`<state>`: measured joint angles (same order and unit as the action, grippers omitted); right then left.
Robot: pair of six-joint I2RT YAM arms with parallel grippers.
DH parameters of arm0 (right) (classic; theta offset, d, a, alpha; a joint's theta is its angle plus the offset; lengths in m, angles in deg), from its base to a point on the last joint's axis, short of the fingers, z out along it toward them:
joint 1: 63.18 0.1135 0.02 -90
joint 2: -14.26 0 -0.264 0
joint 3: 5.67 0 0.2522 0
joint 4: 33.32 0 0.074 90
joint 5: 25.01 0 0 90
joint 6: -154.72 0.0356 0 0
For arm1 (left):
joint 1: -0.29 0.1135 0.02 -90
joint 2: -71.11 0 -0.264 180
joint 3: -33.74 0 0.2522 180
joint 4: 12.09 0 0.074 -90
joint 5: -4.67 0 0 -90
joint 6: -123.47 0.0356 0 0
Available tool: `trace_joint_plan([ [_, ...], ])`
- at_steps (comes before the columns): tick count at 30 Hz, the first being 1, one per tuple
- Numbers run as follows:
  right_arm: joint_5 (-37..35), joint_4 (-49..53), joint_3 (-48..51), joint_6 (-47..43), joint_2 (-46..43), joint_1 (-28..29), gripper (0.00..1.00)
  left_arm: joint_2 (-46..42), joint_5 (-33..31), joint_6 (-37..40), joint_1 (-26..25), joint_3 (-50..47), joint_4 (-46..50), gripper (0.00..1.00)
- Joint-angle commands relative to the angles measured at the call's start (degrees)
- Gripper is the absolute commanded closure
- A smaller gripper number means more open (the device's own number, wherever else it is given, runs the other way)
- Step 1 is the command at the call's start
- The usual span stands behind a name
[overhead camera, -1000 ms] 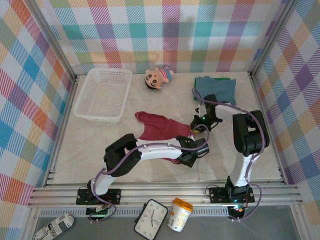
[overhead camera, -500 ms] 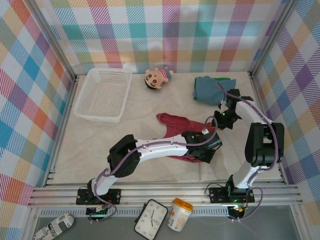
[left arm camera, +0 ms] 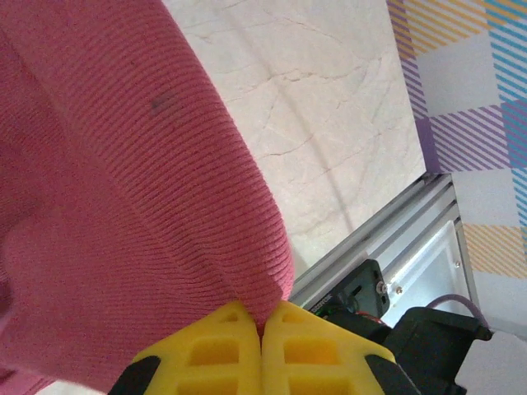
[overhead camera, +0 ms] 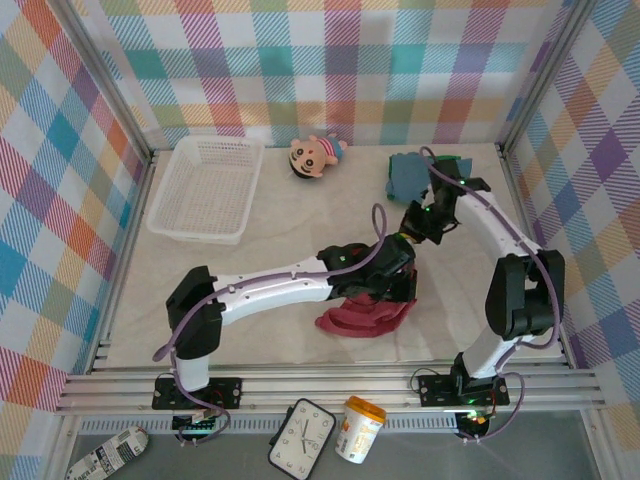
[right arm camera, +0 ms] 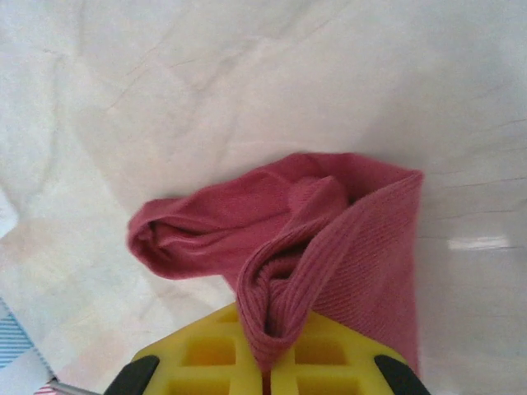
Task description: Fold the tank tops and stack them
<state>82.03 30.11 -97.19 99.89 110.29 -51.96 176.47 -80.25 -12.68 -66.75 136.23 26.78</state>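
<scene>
1. We see a pale tabletop (overhead camera: 280, 215) with checked walls around it.
2. A white basket (overhead camera: 205, 190) with lots of little holes sits at the far left. Nothing is in it.
3. The red tank top (overhead camera: 365, 318) is right of the middle, nearer the front edge. It is not flat. It is bunched into a lumpy heap with folds and a droopy end. Up close from the left wrist, the red cloth (left arm camera: 123, 206) has thin ribbed lines and one small dark spot. From the right wrist, a red corner (right arm camera: 362, 247) is rolled over on itself like a little tube. The low end of the top touches the tabletop.
4. The blue-grey tank top (overhead camera: 408, 178) lies folded flat at the far right, well apart from the red one. A bit of the green tank top (overhead camera: 457, 166) peeks out beside it.
5. A doll (overhead camera: 312, 157) with a big head lies at the back, between the basket and the blue-grey top.
6. The left pincer (left arm camera: 262, 317) has its yellow fingers squeezed together on an edge of the red top. From above, it (overhead camera: 397, 283) is just over the red heap.
7. The right pincer (right arm camera: 270, 354) is squeezed tight too, pinching the rolled red corner. From above, it (overhead camera: 413, 224) is farther back.
</scene>
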Motion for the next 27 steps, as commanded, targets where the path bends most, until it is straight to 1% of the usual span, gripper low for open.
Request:
trace_joint_plan([
  [1,1.7,-2.08,-3.39,7.74,2.61,3.59,0.92,-4.96,-0.14,-4.24,0.34,-5.89,-2.06,1.0],
  [9,2.39,-4.29,-6.88,12.27,7.46,11.56,0.91,-14.52,-2.85,-12.39,1.11,-20.72,-8.44,1.0],
  [11,2.21,-4.55,-8.29,13.43,8.81,13.01,0.91,-16.61,-3.01,-14.49,1.22,-24.12,-12.18,1.0],
  [16,1.36,-4.86,-11.45,14.76,11.4,15.77,0.91,-19.11,-2.69,-18.64,1.98,-27.39,-17.12,1.0],
  [19,1.48,-5.2,-12.56,15.72,12.63,17.09,0.91,-21.68,-4.26,-22.32,2.16,-31.65,-19.67,1.0],
  [23,1.94,-6.89,-12.53,16.89,14.43,19.11,0.91,-25.37,-5.41,-25.56,2.76,-37.57,-18.93,1.0],
  [27,2.05,-8.56,-12.82,18.13,16.54,21.47,0.9,-28.34,-6.5,-26.04,3.13,-39.94,-14.08,1.0],
])
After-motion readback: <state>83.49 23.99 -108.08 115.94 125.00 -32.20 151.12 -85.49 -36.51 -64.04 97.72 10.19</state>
